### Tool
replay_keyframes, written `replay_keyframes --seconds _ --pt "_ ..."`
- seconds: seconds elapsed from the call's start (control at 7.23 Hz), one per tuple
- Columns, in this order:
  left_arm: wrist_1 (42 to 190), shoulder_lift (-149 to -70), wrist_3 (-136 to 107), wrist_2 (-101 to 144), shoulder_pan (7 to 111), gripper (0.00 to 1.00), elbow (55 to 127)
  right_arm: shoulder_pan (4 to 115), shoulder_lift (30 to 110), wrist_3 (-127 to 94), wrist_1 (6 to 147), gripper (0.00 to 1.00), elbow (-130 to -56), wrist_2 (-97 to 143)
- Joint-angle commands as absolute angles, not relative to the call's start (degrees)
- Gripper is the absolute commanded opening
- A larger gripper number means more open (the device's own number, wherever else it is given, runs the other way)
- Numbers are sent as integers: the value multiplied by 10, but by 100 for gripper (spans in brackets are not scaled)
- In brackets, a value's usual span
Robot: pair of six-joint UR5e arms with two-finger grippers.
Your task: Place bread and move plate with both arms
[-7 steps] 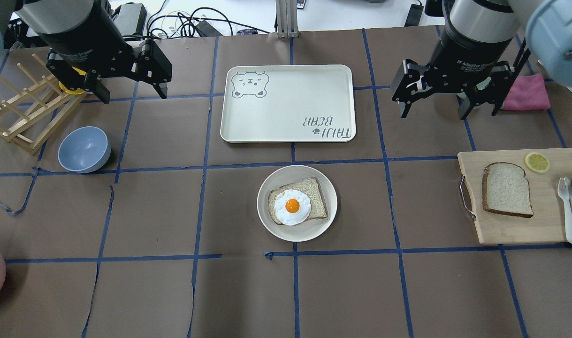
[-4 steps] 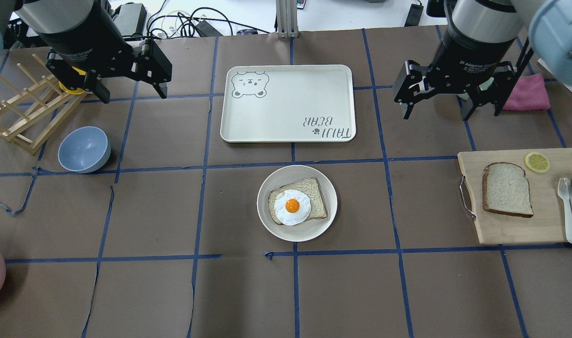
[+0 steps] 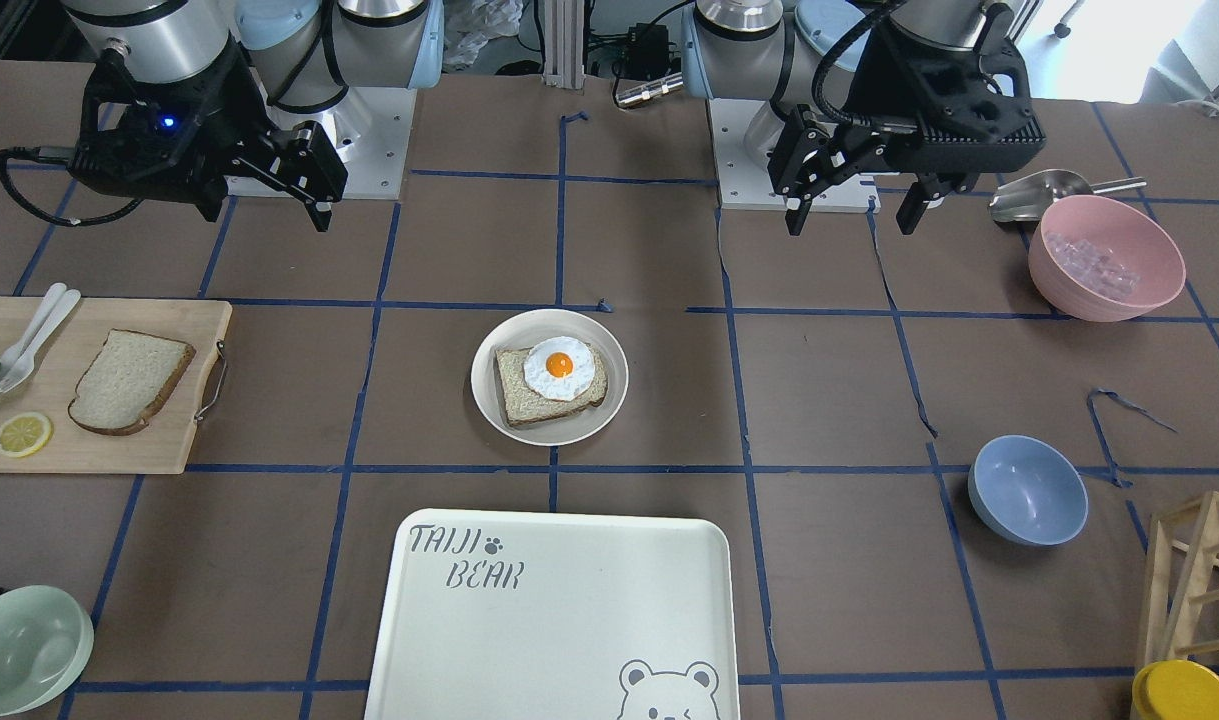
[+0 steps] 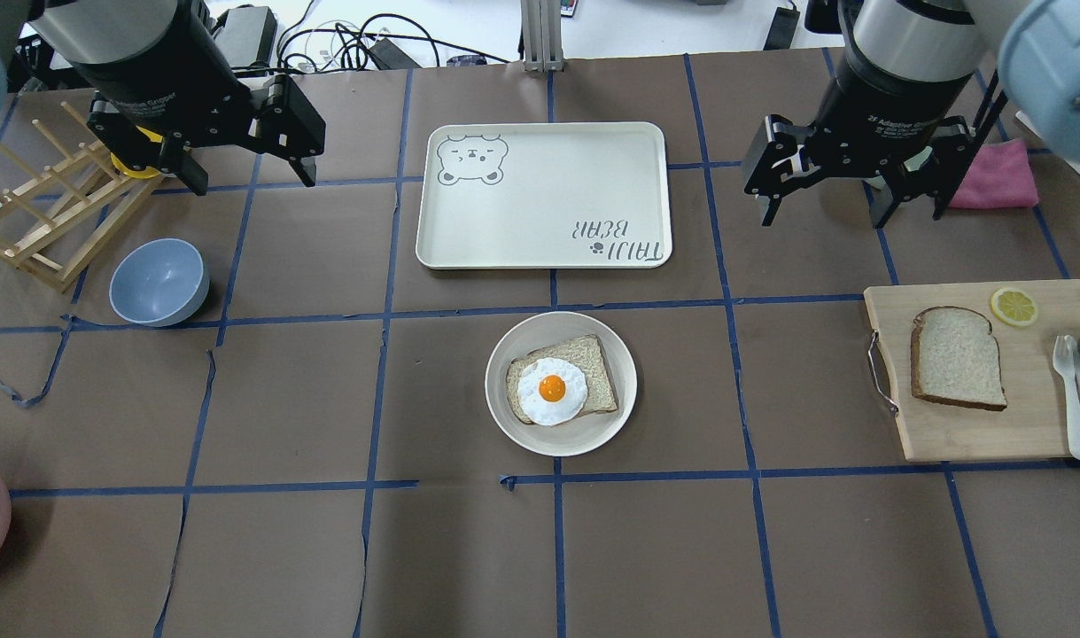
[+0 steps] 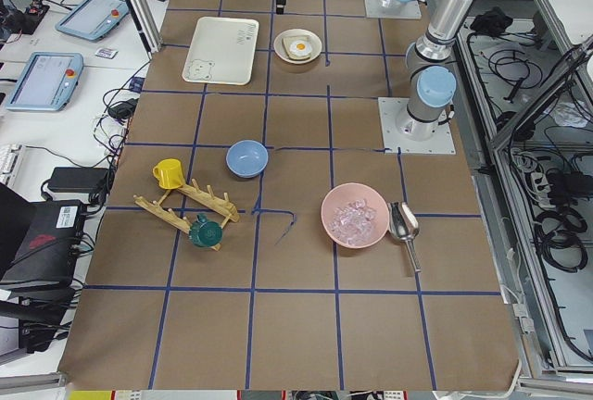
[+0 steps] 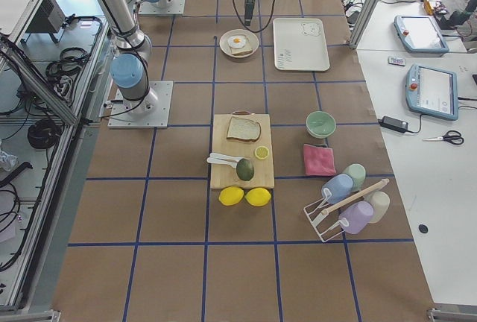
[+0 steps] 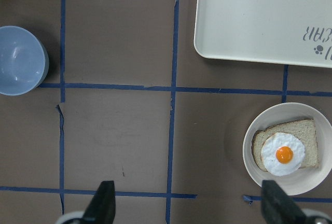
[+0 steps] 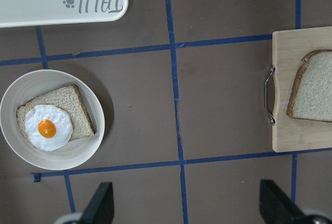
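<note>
The plain bread lies flat on a wooden cutting board at the right; it also shows in the front view and the right wrist view. The round cream plate sits mid-table and carries a darker slice with a fried egg; it also shows in the front view and both wrist views. My left gripper hangs open and empty at the far left. My right gripper hangs open and empty above the table, beyond the board.
A white bear-print tray lies just beyond the plate. A blue bowl and a wooden rack stand at the left. A lemon slice and white cutlery share the board. A pink cloth lies far right.
My right gripper has not moved. The left gripper, plate and bread have not moved.
</note>
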State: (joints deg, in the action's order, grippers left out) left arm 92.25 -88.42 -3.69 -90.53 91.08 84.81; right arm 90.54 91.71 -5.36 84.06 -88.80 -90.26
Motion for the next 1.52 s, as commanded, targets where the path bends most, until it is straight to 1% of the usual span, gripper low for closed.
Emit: replay_keyframes --seconds 0.0,0.42,0.69,0.97,1.25,1.38 --pt "921 -885 -37 -904 911 100 847 905 915 -53 841 100 -890 -907" --pt "920 -885 -37 -905 911 100 847 904 910 -45 842 100 -892 -907" --pt "920 -885 -37 -905 911 100 847 889 881 6 848 100 -894 -911" --pt "920 -885 -37 -905 911 100 847 789 844 4 873 100 -917 -913" --pt "920 -885 -37 -905 911 100 847 756 816 5 976 100 -974 -948" --pt "920 -885 -37 -904 911 100 848 753 795 4 1057 100 -1011 -1016"
